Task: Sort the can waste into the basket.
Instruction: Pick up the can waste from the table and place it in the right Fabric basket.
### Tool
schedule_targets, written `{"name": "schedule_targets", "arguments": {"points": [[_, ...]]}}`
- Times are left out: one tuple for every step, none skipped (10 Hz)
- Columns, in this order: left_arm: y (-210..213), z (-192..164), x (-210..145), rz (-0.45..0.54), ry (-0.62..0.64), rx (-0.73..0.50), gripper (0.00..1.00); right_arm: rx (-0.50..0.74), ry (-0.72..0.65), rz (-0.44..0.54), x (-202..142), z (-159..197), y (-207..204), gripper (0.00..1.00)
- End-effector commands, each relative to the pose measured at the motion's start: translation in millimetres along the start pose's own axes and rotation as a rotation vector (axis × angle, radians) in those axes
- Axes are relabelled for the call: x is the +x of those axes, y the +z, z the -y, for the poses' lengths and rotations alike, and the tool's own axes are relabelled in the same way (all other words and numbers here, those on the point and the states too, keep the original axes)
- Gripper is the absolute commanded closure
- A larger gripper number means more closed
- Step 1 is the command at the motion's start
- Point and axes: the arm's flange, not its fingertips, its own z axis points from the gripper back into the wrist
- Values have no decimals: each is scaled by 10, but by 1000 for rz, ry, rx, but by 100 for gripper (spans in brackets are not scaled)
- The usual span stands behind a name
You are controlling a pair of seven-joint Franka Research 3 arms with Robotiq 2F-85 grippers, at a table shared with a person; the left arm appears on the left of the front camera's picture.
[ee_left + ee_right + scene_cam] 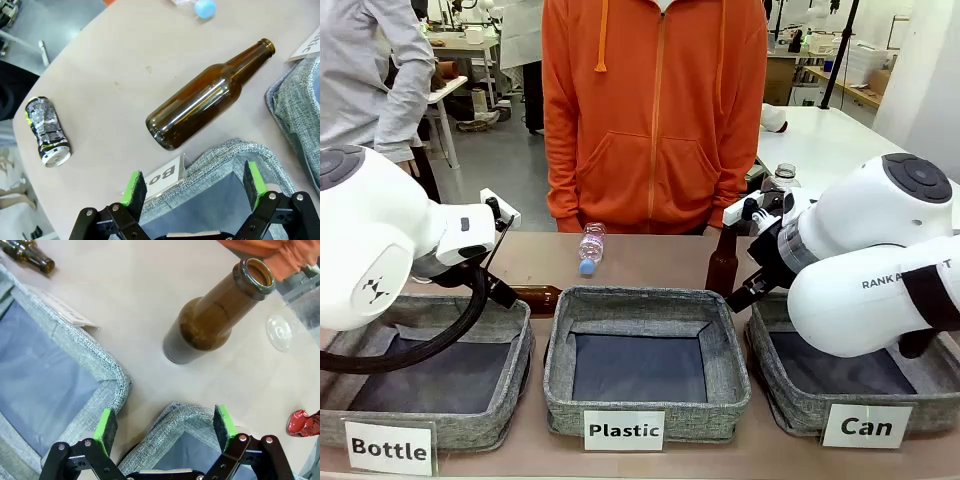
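**Left wrist view to right wrist view: both cans lie on the table, off to the side of open fingers**

In the left wrist view, the crushed black can (pixel 47 131) lies on its side on the beige table (pixel 125 60) at the far left. It is well apart from the left gripper (pixel 194 182), with bare table between it and the nearer green pad. The jaws stand wide apart and hold nothing. Between them sits the corner of the Bottle basket (pixel 220 156), and just past it a brown glass bottle (pixel 210 95) lies on its side.

In the front view, three grey baskets stand in a row: the Bottle basket (pixel 425 310), the Plastic basket (pixel 645 300), then the Can basket (pixel 770 370) under the right arm. A person in an orange hoodie (pixel 655 110) stands across the table.

In the right wrist view, the right gripper (pixel 165 427) is spread open and empty over the corner of the Can basket (pixel 185 417). An upright brown bottle (pixel 215 320) stands beyond it. The red can (pixel 305 422) lies on the table at the right edge, outside the right-hand pad and not touching it
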Motion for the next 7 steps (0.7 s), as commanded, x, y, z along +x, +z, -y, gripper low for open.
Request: {"name": "schedule_targets", "arguments": {"points": [[1, 0, 0, 0, 0, 0, 0, 0, 0, 0, 0, 0, 0, 0], [1, 0, 0, 0, 0, 0, 0, 0, 0, 0, 0, 0, 0, 0], [1, 0, 0, 0, 0, 0, 0, 0, 0, 0, 0, 0, 0, 0], [1, 0, 0, 0, 0, 0, 0, 0, 0, 0, 0, 0, 0, 0], [1, 0, 0, 0, 0, 0, 0, 0, 0, 0, 0, 0, 0, 0], [1, 0, 0, 0, 0, 0, 0, 0, 0, 0, 0, 0, 0, 0], [1, 0, 0, 0, 0, 0, 0, 0, 0, 0, 0, 0, 0, 0]]}}
